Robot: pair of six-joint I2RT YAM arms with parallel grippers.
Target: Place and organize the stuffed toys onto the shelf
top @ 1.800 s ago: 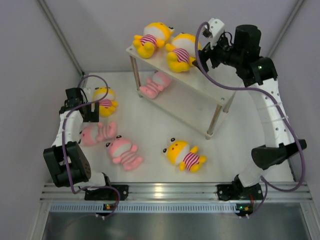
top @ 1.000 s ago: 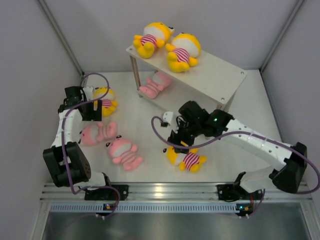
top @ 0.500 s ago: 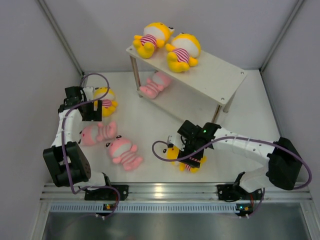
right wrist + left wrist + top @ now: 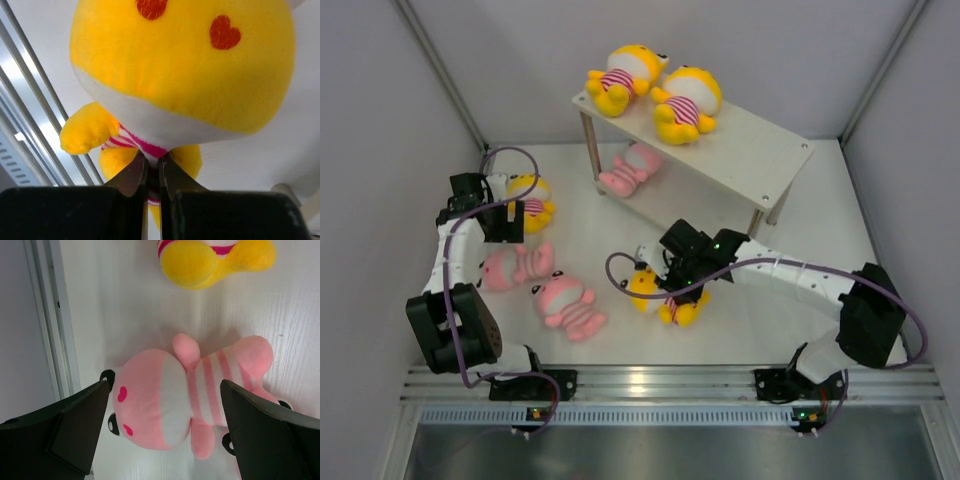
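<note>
Right fingers on yellow toy (neck)

Both arms are showing the same build: slim white tube links joined by chunky black joint housings. A purple cable is trailing along the left arm, and another is running along the right arm, where a tiny green light is glowing on a black joint. The left gripper is wearing broad, matte black wedge fingers. The right gripper is showing the same broad black wedge fingers.
</note>
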